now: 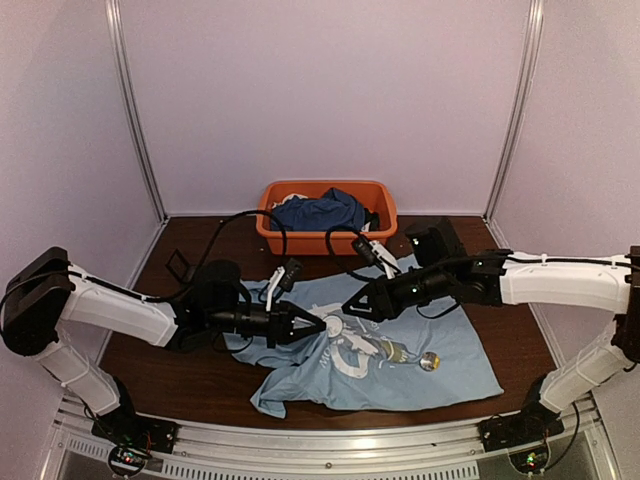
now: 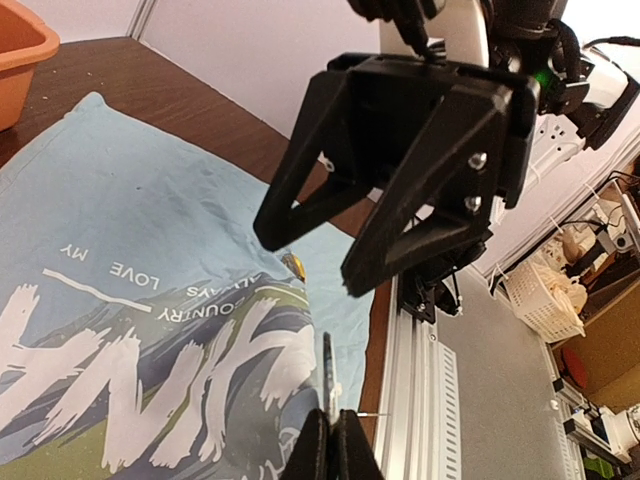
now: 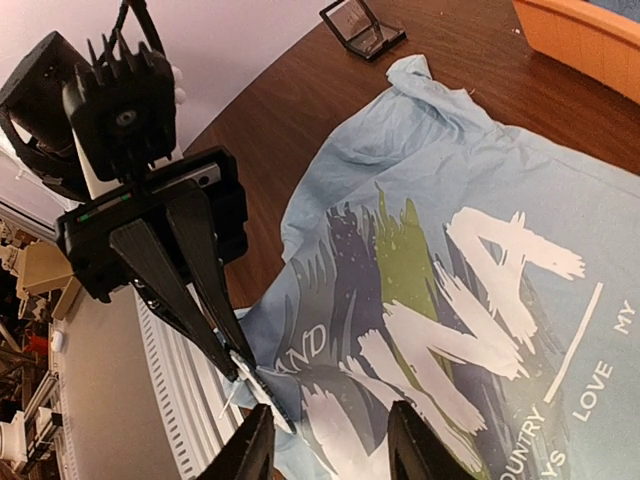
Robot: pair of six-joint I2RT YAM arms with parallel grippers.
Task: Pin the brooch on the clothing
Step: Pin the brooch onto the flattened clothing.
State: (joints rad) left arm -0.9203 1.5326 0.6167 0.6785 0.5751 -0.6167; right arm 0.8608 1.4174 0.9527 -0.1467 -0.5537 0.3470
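**Top view:** The light blue T-shirt (image 1: 455, 345) is lying rumpled on the table (image 1: 180, 378), print up. The brooch (image 1: 430, 361) is held in the left gripper's tips; another round badge is sitting loose on the cloth near the shirt's right-hand edge, apart from both arms. The left gripper (image 1: 322, 325) and right gripper (image 1: 348, 308) are hovering close together, tips facing, over the chest print.

**Left wrist view:** The left jaws are pressing together on a thin sliver (image 2: 327, 375) with a fine pin jutting beside it; it is the brooch, seen edge-on. The right jaws are hanging apart and empty just ahead. A gold glint on the cloth beyond them is probably the other badge.

**Right wrist view:** The right jaws are standing apart above the print, holding nothing. They are facing the left jaws and the sliver, which is showing pale here (image 3: 262, 392).

The brooch is looking light, hard and smooth, so it is likely to skid on soft cloth. Pinching it across the rim seems the surest hold. The shirt is looking limp and prone to bunching, so it probably needs steadying near the pinning spot.
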